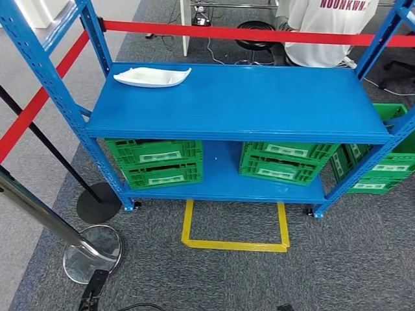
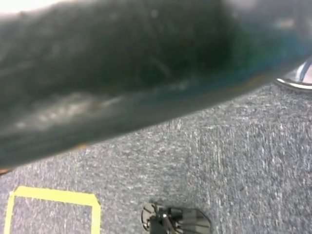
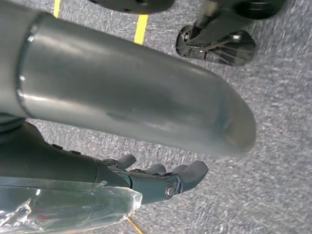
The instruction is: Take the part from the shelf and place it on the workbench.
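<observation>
White and boat-shaped, the part (image 1: 152,76) lies flat on the top board of the blue shelf (image 1: 244,103), near that board's left rear corner. Its long axis runs along the length of the shelf, with the tapered tip pointing toward the shelf's right end and the blunter end toward the left upright. On the shelf's lower board sit green crates (image 1: 155,162), one stack under the left half and another (image 1: 284,162) under the right half, with more green crates (image 1: 386,170) just past the right upright. Yellow tape (image 1: 235,245) marks a rectangle on the grey carpet in front of the shelf. Behind the shelf, a red barrier band (image 1: 254,32) crosses, and a person in a white shirt (image 1: 332,32) sits beyond it. In the right wrist view, the right hand (image 3: 162,178) hangs over the carpet, its fingers (image 3: 191,171) loosely extended and holding nothing. Whether the left hand is spread or closed, I cannot tell.
</observation>
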### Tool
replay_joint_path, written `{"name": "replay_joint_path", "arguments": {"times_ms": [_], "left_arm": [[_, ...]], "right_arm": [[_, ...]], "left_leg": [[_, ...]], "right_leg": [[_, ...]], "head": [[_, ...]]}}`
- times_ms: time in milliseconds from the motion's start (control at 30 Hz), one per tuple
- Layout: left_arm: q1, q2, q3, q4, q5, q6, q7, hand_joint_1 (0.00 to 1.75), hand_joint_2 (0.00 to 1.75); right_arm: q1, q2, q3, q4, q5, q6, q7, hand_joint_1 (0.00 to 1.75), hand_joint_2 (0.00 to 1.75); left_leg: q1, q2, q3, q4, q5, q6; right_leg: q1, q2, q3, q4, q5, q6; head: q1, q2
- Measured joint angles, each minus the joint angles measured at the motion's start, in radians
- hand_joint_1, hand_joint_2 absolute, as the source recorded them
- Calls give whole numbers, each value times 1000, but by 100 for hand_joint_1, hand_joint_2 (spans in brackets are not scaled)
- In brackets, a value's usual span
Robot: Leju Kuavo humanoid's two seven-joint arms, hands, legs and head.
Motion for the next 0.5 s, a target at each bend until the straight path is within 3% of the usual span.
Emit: {"name": "replay_joint_path", "arguments": {"times_ms": [33,67,133,200,367,433,500], "left_arm": [[1,0,0,0,0,0,0,0,0],[2,-1,0,0,0,0,0,0,0],[3,-1,1,0,0,2,0,0,0],[2,-1,1,0,0,2,0,0,0],[-3,-1,1,0,0,3,0,0,0],[-4,-2,0,0,0,3,0,0,0],[-3,-3,0,0,0,3,0,0,0]], "right_arm": [[1,0,0,0,0,0,0,0,0],[3,0,0,0,0,0,0,0,0],[3,0,-1,0,0,0,0,0,0],[2,0,-1,1,0,1,0,0,0],[3,0,-3,1,1,1,1,0,0],[1,0,-4,1,1,1,1,0,0],[1,0,-4,1,1,1,1,0,0]], "left_leg": [[0,-1,11,0,-9,0],[0,-2,24,0,-19,-1],[1,-4,54,0,-42,-6],[-2,-6,74,0,-62,-17],[-4,-5,78,8,-85,-43],[-2,-4,23,109,-125,-52],[-1,-4,-65,243,-161,-57]], "right_leg": [[0,0,-27,23,13,1],[0,0,-34,6,48,1],[0,-1,-3,-111,148,-3],[2,-1,38,-208,194,-11],[1,0,63,-242,174,-46],[-2,0,77,-250,166,-56],[-3,0,89,-251,155,-61]], "head": [[0,0],[0,0],[1,0],[3,0],[-6,0],[-9,0],[-10,0]]}}
